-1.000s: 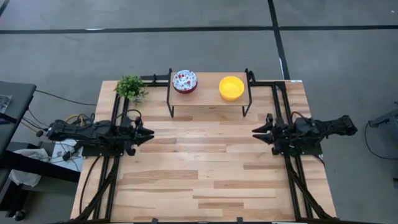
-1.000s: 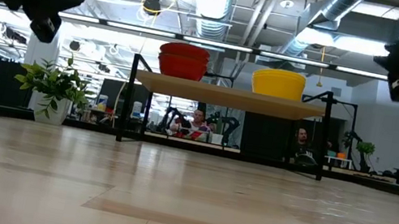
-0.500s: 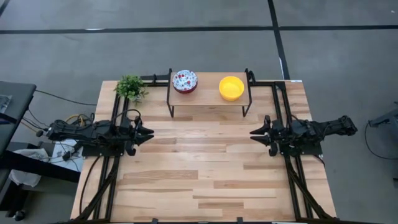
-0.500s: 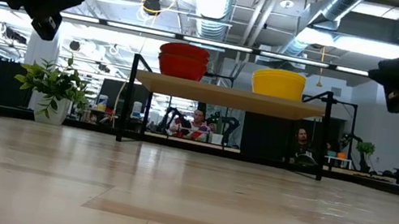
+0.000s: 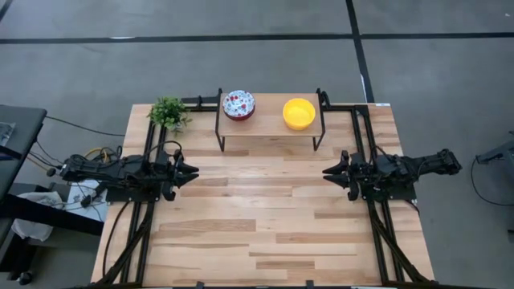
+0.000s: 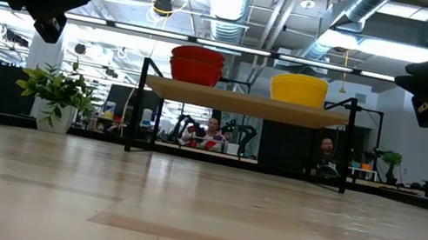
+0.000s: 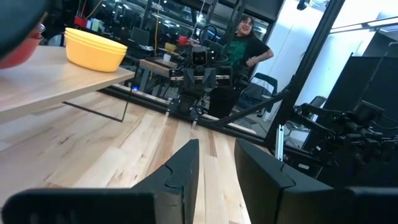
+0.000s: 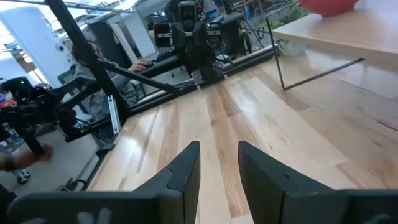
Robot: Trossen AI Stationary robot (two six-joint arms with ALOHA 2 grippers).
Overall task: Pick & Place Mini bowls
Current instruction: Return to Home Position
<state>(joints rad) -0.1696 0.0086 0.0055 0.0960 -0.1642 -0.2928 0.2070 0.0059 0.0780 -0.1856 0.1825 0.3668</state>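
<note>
Two stacks of mini bowls stand by their bases on a small raised shelf (image 5: 269,124) at the table's far edge. The white floral stack (image 5: 238,104) is on the shelf's left part and looks red from the side (image 6: 197,65). The yellow stack (image 5: 299,113) (image 6: 299,89) (image 7: 94,50) is on the right part. My left gripper (image 5: 191,171) (image 7: 216,168) hovers open over the table's left side. My right gripper (image 5: 328,172) (image 8: 219,167) hovers open over the right side. They face each other, both well nearer than the shelf.
A small green potted plant (image 5: 169,112) (image 6: 59,95) stands at the far left corner beside the shelf. The shelf's black metal legs (image 6: 139,105) leave a gap beneath it. Bare wood (image 5: 257,209) stretches between the grippers and toward the near edge. People (image 7: 245,43) sit beyond the table.
My right gripper has moved a little toward the table's left and sunk slightly. Its fingers stay apart. The left arm and both stacks have kept still.
</note>
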